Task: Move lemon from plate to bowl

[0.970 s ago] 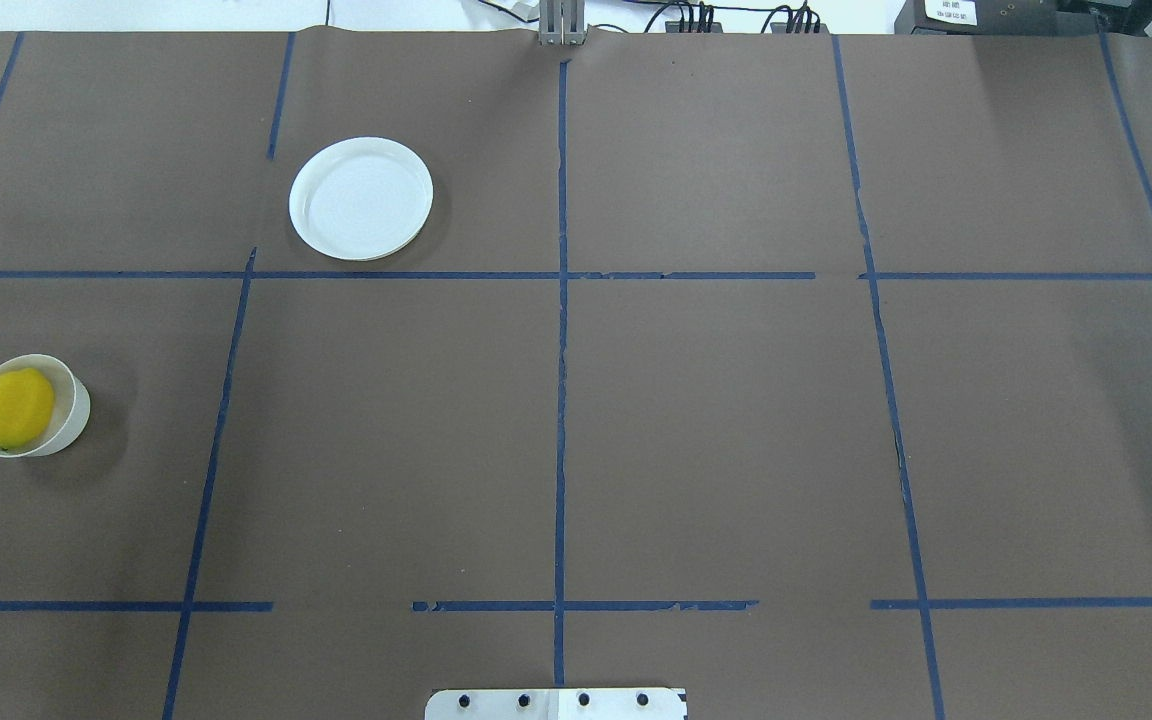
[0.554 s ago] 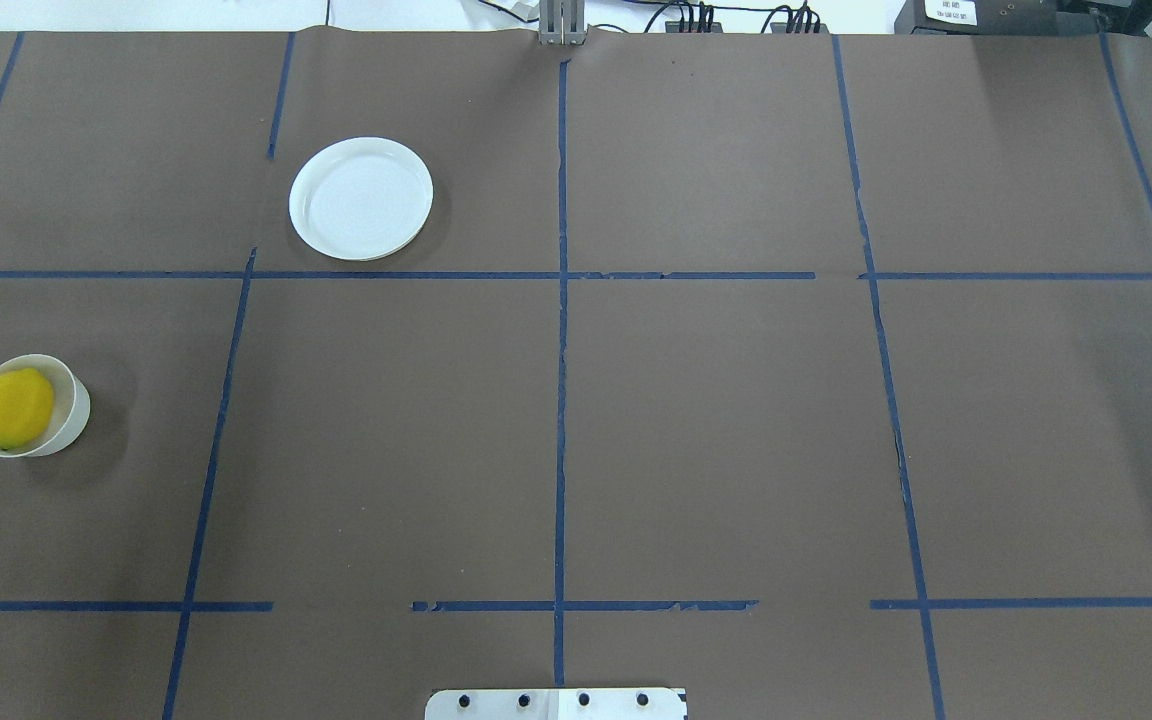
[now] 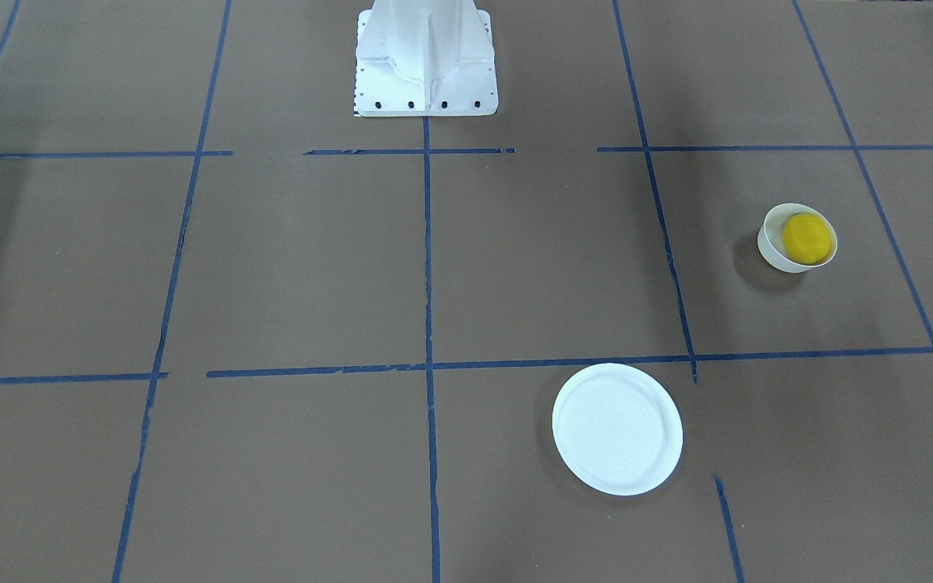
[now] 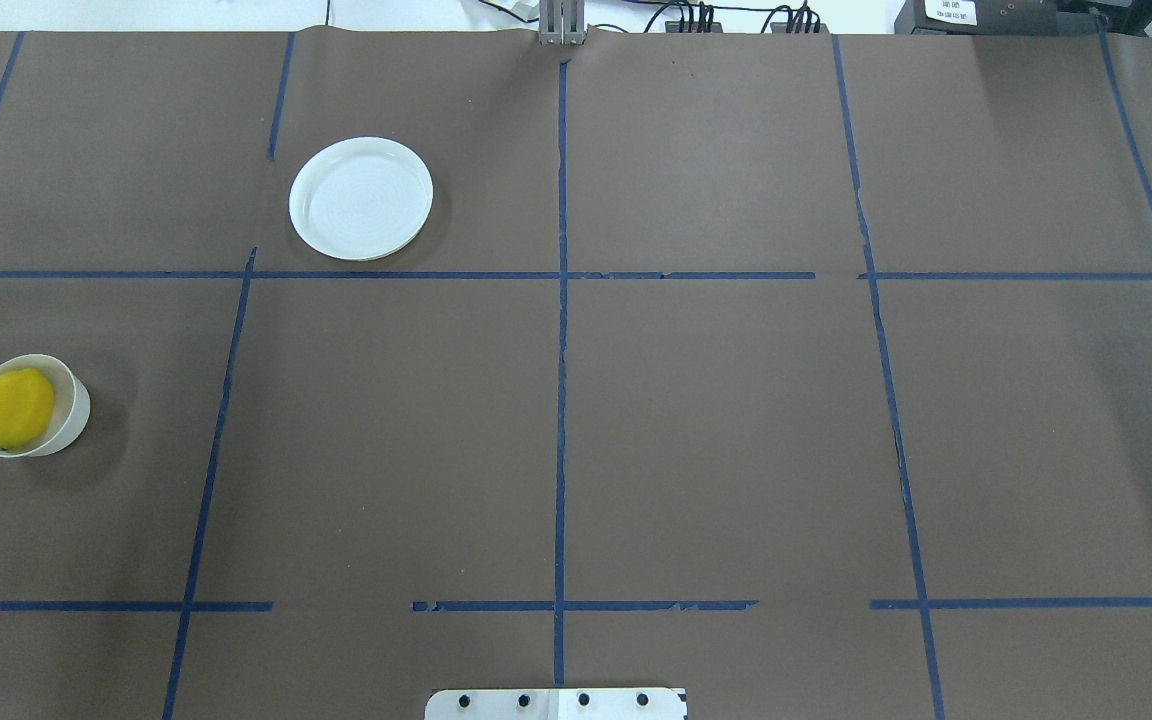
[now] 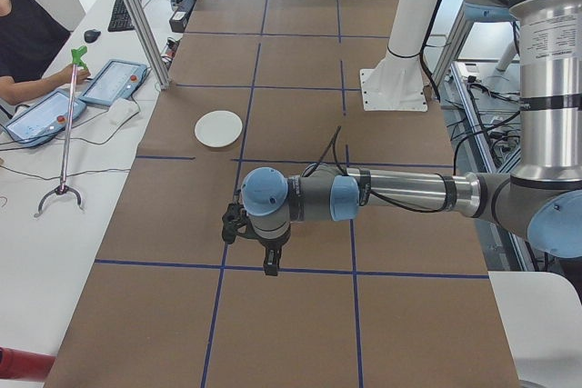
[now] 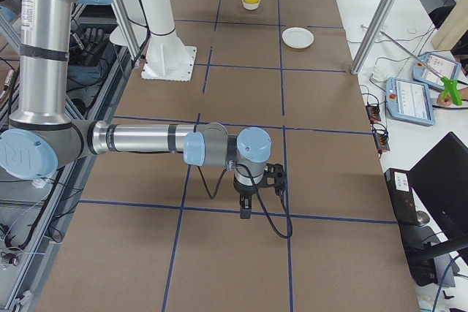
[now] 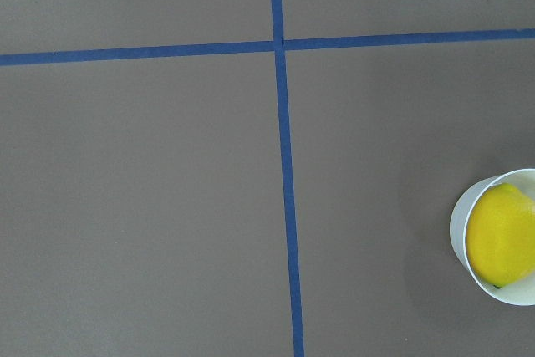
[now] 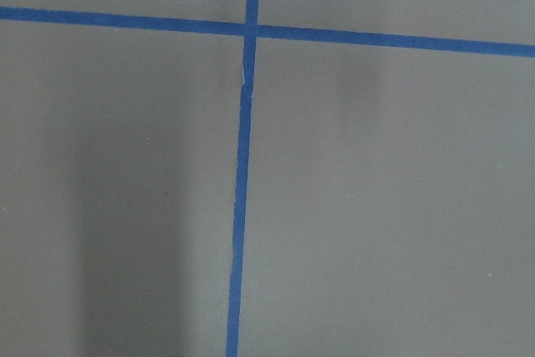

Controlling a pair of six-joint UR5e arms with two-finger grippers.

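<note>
The yellow lemon [image 4: 16,408] lies inside the small off-white bowl [image 4: 77,416] at the table's left side. It also shows in the front view [image 3: 807,238] and in the left wrist view [image 7: 500,236], inside the bowl [image 7: 459,232]. The flat white plate [image 4: 361,198] stands empty further back and to the right of the bowl. My left gripper [image 5: 269,265] shows only in the exterior left view, hanging over the table. My right gripper [image 6: 245,210] shows only in the exterior right view. I cannot tell whether either is open or shut.
The robot's white base [image 3: 424,57] stands at the table's near middle edge. Blue tape lines cross the brown table cover. An operator with tablets [image 5: 109,82] sits at the far side, beside an aluminium frame post [image 5: 136,15].
</note>
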